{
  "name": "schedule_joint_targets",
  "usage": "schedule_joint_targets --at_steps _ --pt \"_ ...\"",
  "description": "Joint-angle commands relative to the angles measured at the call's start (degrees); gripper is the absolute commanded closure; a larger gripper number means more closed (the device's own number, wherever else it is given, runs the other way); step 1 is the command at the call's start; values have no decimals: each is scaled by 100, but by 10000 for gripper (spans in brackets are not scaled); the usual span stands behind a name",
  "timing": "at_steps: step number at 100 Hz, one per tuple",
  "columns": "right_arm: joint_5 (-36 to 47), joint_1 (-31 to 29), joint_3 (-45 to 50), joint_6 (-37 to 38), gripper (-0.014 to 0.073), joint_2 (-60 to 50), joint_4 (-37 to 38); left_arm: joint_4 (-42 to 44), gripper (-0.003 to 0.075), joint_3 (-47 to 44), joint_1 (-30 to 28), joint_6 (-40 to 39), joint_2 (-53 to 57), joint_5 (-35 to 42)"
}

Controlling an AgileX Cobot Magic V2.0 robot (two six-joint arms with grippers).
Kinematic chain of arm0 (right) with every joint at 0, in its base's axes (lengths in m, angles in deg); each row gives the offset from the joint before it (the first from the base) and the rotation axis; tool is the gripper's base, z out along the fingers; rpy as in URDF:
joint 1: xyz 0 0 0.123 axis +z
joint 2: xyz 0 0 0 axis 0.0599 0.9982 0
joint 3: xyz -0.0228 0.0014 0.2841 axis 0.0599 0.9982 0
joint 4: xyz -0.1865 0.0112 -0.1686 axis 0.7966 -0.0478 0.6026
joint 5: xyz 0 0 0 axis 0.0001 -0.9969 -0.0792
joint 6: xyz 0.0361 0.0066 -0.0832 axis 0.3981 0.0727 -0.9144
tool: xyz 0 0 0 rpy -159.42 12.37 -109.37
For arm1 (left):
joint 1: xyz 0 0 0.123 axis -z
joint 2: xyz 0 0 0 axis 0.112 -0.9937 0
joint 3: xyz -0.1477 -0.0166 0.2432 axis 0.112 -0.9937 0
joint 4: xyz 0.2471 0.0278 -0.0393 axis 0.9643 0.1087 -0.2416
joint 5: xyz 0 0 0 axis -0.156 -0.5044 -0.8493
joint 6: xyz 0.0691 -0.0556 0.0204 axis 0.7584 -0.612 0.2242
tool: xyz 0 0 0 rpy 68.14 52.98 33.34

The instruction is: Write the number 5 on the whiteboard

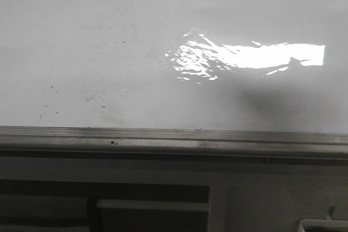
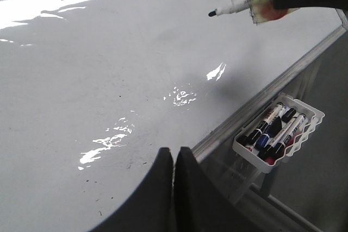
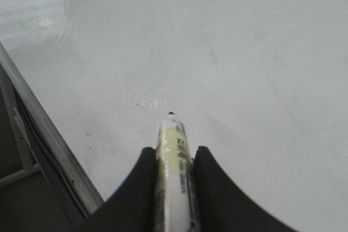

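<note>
Currently, an uncapped marker (image 3: 174, 156) is being held clamped in the right gripper (image 3: 175, 158) above the whiteboard (image 1: 109, 42), which is bearing no strokes. The left gripper (image 2: 174, 158) is being kept closed, empty. Next, the tip is to be lowered into contact.

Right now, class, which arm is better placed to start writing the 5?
The right: its gripper holds an uncapped marker above the blank whiteboard. The left gripper is shut and empty.
</note>
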Motion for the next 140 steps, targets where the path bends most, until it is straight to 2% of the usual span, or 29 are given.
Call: schedule_joint_targets --at_steps 1,26,27,61,100,140 --pt "582 -25 -165 -17 638 50 -296 -10 741 158 -13 -55 -14 471" --pt "485 -25 -165 -17 638 298 -446 -10 741 158 -13 -55 -14 572" --pt "485 191 -165 -17 638 313 -446 -10 741 158 -13 -55 -14 590" --pt "238 178 -342 -37 637 532 -353 50 741 158 -15 -55 -49 870" --pt "-137 169 -867 -37 637 1153 314 -299 741 158 -15 -55 -612 1380" --pt "-290 -440 -983 -37 637 1248 416 -337 741 158 -15 -55 -654 1599"
